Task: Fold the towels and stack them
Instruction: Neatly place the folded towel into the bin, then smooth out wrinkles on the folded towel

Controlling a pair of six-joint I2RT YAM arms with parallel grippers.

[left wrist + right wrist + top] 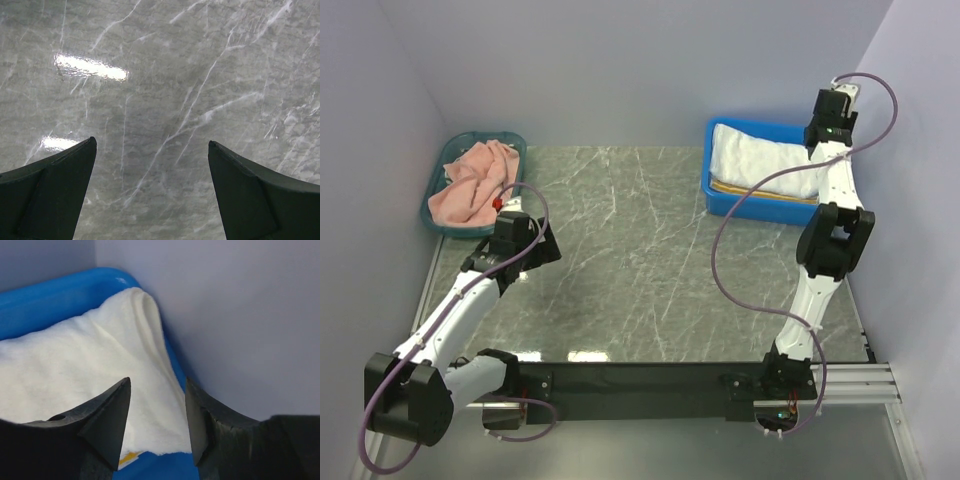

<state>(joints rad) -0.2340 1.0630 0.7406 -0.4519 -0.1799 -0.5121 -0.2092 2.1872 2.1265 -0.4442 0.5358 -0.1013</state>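
The right end effector point(157, 385) hovers empty, jaws apart, over the folded white towel point(75, 370) in the blue bin point(720, 200), so this stacking step looks unfinished. The next move likely calls for reaching to the left part of the white towel, with the pink towel point(470, 185) bunched in the teal basket point(432, 212). The right arm reaches far back. The left end effector point(152, 150), spread wide, hangs over the tabletop point(165, 75).

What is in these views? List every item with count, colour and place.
pink towel: 1, salmon pink, crumpled in the basket
basket: 1, teal, far left of the table
white towel: 1, white, folded, on top in the blue bin
yellow towel: 1, yellowish, only its edge shows under the white towel
blue bin: 1, blue, far right of the table
table: 1, grey marble
cables: 2, purple, one along each arm
left arm: white and black, left fingers open over the table
right arm: white and black, right fingers open above the white towel
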